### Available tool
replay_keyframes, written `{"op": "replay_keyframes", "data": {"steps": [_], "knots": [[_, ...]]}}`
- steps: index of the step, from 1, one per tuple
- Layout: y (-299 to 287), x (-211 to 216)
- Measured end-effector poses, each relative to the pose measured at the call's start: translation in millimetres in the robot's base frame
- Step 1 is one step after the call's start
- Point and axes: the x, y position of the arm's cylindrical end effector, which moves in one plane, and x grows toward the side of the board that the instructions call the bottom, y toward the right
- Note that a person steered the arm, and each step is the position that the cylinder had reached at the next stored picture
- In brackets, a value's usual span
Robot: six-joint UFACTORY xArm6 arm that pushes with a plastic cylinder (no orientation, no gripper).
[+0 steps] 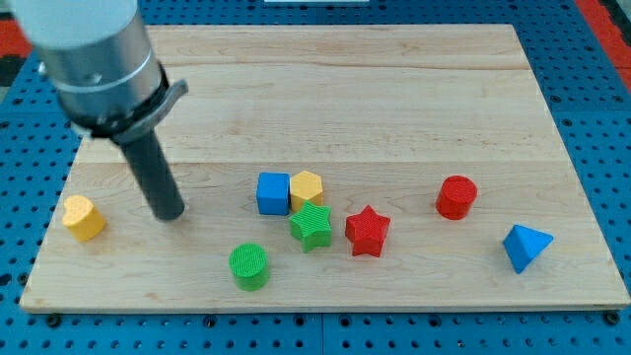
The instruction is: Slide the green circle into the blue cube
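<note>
The green circle (pixel 249 265) lies near the board's bottom edge, left of centre. The blue cube (pixel 273 193) sits above and slightly right of it, a short gap between them. My tip (pixel 170 214) rests on the board to the left of the blue cube and up-left of the green circle, touching neither.
A yellow hexagon (pixel 307 188) touches the blue cube's right side. A green star (pixel 312 226) sits just below them, a red star (pixel 368 231) to its right. A red cylinder (pixel 456 197), a blue triangle (pixel 525 247) and a yellow block (pixel 83 217) lie farther out on the wooden board (pixel 394 89).
</note>
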Motion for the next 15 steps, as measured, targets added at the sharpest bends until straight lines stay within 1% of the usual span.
{"op": "replay_keyframes", "data": {"steps": [1, 2, 3, 4, 6, 7, 8, 9, 10, 11, 12, 13, 14, 15], "knots": [[11, 75], [32, 83], [115, 83], [146, 75], [103, 77], [90, 39], [98, 7], [67, 49], [12, 37], [23, 6], [80, 8], [40, 46], [-69, 56], [-111, 30]]}}
